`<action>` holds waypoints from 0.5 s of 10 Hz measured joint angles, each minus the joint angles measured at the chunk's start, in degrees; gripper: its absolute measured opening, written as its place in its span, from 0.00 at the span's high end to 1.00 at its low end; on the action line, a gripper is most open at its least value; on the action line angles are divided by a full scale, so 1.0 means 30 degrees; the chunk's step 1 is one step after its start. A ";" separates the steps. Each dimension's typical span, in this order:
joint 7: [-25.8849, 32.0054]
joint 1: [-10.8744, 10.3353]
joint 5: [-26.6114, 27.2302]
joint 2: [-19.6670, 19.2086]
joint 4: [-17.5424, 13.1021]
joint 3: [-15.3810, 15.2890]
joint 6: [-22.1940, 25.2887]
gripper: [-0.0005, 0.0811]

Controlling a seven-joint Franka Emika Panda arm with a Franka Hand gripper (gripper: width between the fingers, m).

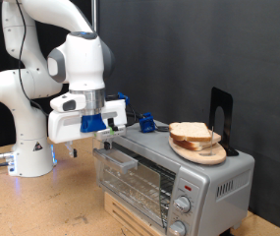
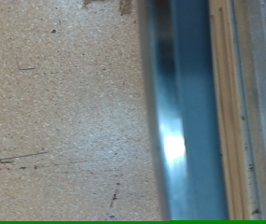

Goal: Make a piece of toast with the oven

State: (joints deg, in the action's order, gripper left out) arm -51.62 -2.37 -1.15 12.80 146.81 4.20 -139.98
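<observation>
Several bread slices stacked on wooden plate atop oven, well toward exterior view's right of jaws at oven's upper left corner; jaws open.

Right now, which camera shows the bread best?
The exterior view. There the bread slices sit stacked on a round wooden plate on top of the oven, in plain sight. The wrist view shows no bread, only a blurred metal edge beside the tabletop.

Robot lab bench, black backdrop curtain, particleboard tabletop, white robot arm, toaster oven on show
</observation>
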 joint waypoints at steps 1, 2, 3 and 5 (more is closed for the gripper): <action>0.0009 0.0141 -0.0103 -0.0094 -0.0034 0.0084 0.0000 0.00; 0.0016 0.0263 -0.0207 -0.0176 -0.0071 0.0161 0.0000 0.00; 0.0007 0.0409 -0.0313 -0.0296 -0.0124 0.0204 -0.0035 0.00; -0.0136 0.0650 -0.0455 -0.0814 -0.0381 0.0321 -0.0277 0.00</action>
State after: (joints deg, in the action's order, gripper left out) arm -52.03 -0.42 -2.52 10.36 145.66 5.16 -140.81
